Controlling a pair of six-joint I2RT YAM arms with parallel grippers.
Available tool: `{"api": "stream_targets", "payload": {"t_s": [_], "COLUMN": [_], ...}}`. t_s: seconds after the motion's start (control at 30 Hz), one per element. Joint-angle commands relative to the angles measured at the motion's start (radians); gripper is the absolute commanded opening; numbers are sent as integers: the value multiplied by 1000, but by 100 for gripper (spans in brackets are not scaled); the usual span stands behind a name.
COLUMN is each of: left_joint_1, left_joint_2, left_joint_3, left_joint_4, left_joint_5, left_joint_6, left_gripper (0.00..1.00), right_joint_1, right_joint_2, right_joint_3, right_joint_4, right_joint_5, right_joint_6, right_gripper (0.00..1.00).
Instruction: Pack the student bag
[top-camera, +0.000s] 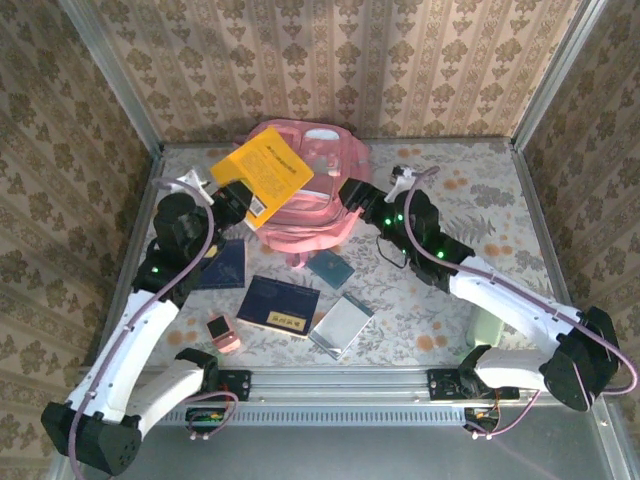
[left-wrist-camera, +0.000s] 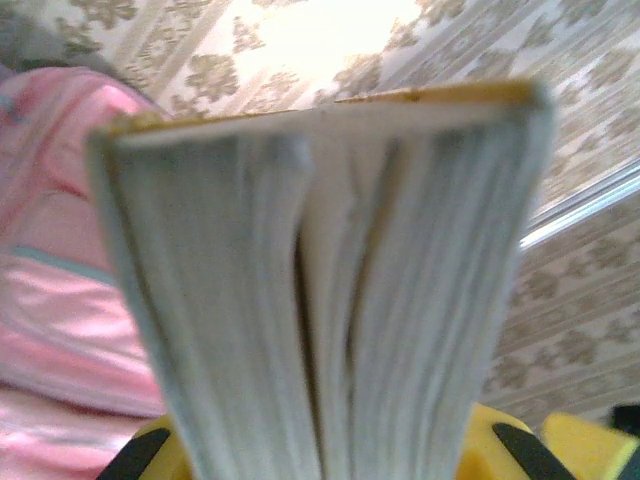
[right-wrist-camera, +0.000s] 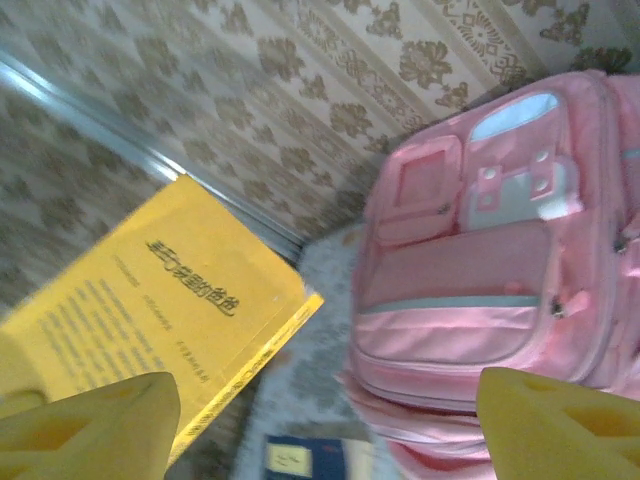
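The student bag (top-camera: 318, 205) is a big pink backpack lying at the back middle of the table, its front pockets (right-wrist-camera: 470, 260) facing my right wrist camera. My left gripper (top-camera: 234, 197) is shut on the lower edge of a yellow book (top-camera: 262, 170), holding it up over the bag's left side. In the left wrist view the book's page edges (left-wrist-camera: 330, 290) stand between my yellow fingers (left-wrist-camera: 150, 455). My right gripper (top-camera: 352, 193) hovers at the bag's right side, open, with nothing between its fingers (right-wrist-camera: 90, 425). The yellow book (right-wrist-camera: 150, 310) sits left of the bag there.
Loose on the table in front of the bag lie a dark blue book (top-camera: 222, 265), a navy book with a yellow label (top-camera: 279, 305), a small teal book (top-camera: 329, 268), a silver notebook (top-camera: 341, 325) and a small pink item (top-camera: 223, 333). A pale green object (top-camera: 487, 325) stands near the right arm.
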Motion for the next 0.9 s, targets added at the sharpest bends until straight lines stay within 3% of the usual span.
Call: {"api": "stream_targets", "payload": {"t_s": [0.0,0.13,0.33,0.5,0.87], "left_joint_1": [11,16,19,23,35], "left_joint_2": [-4,-2,-43,-60,-65], "left_joint_3": [119,147,122,106,80], "left_joint_4": [-200,-266,-246,-234,-235], "left_joint_5": [-33,-75,-139,-173,-172], "left_joint_6": [190,253,308,329,338], "left_gripper": [0,0,0,0,0], "right_joint_1": [-22,-42,-133,-135,-115], "right_joint_2": [111,326,549,759,1182], "right_joint_3": [202,470,658,867,1401], "right_joint_4": [-248,-494,-542,-684,-970], "right_joint_5": [-111,-197,-525,-631,-532], "right_joint_6": [-278,-482,-601,-775,-888], "right_gripper": [77,77,81,80,82]}}
